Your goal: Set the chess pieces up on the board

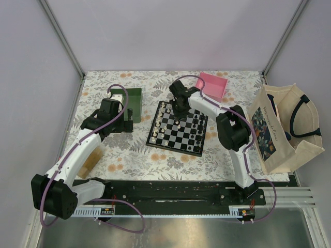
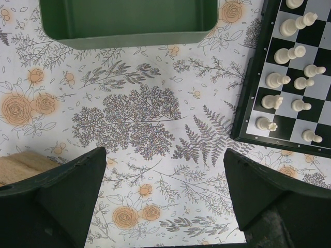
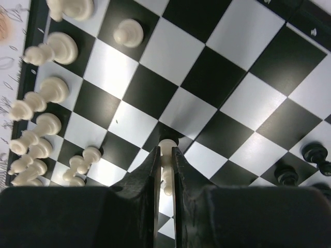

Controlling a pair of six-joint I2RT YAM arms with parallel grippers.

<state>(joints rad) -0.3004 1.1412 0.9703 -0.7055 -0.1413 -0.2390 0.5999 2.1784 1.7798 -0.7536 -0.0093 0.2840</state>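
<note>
Your right gripper [image 3: 166,151] is pinched narrow on one cream-white chess piece [image 3: 167,144], the figurine clamped between both fingers. It is over the flat black-and-white checkered chessboard [image 3: 235,77], toward the board's middle and just right of the white ranks. You cannot tell from the wrist view whether its base touches the square.

The other cream-white pieces [image 1: 163,121] stand mostly in two rows along the board's left edge. The black pieces [image 1: 195,130] line the right edge, and two black figurines [image 3: 315,152] show at the right of the right wrist view. The board lies mid-bench on the floral-patterned bench cover [image 2: 129,119].

Your left gripper [image 2: 163,188] is spread wide and holds nothing. It hangs over bare floral cover, left of the board's near-left corner [image 2: 248,103]. The dark green plastic tray [image 2: 129,36] sits just beyond it, on the far side. A pale wooden block [image 2: 20,165] shows at the near left.

A pink box [image 1: 213,85] sits tilted at the far right, beyond the board. A cream canvas tote bag [image 1: 282,129] with a dark floral panel and black handles lies at the bench's right edge. A line of script runs above that panel, too small to read.
</note>
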